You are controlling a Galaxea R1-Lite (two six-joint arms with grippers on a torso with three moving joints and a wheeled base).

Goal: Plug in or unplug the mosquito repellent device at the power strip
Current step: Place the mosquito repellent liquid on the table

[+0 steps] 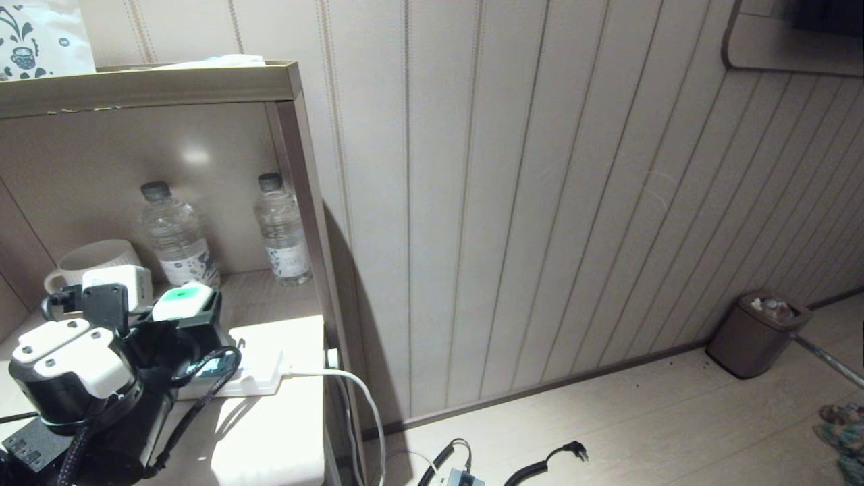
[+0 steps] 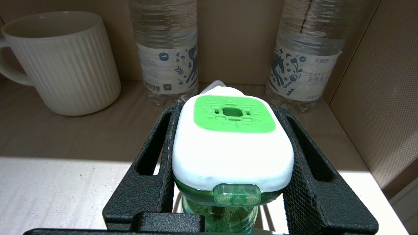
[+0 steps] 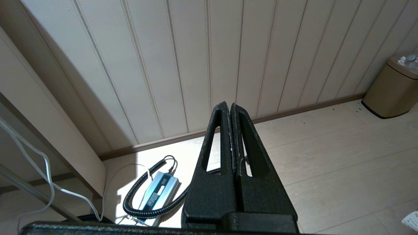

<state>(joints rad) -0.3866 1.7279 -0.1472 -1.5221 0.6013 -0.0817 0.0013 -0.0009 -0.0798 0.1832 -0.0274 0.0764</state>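
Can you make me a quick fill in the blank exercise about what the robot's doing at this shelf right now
1. The left gripper is shut on the mosquito repellent device, whose top patch is coloured ____.
2. Behind the device stand ____ clear water bottles.
3. The ribbed mug beside the bottles is coloured ____.
4. The right gripper, out over the floor, has its fingers ____.

Missing words: green; two; white; shut

Two water bottles (image 2: 165,52), one mug (image 2: 65,62)
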